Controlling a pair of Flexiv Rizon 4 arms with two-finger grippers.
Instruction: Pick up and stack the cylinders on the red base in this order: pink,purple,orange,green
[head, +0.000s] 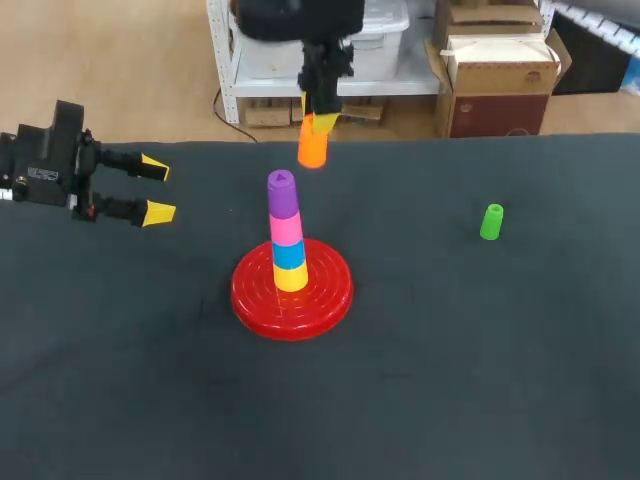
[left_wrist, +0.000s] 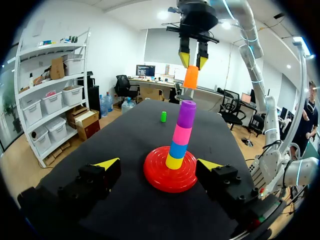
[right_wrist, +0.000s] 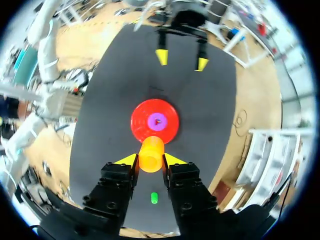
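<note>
A red base (head: 250, 300) carries a stack of yellow, blue, pink and purple cylinders, with the purple cylinder (head: 282, 193) on top. My right gripper (head: 318, 122) hangs above and just behind the stack, shut on an orange cylinder (head: 312, 147). In the right wrist view the orange cylinder (right_wrist: 151, 154) sits between the fingers, just off the purple top (right_wrist: 158, 121). A green cylinder (head: 491, 221) stands alone on the table to the right. My left gripper (head: 155, 190) is open and holds nothing, at the left, well clear of the base (left_wrist: 165, 177).
The black tabletop (head: 450, 350) holds nothing else. The left gripper (right_wrist: 181, 60) shows across the base from the right wrist camera. The table's far edge lies just behind the right gripper.
</note>
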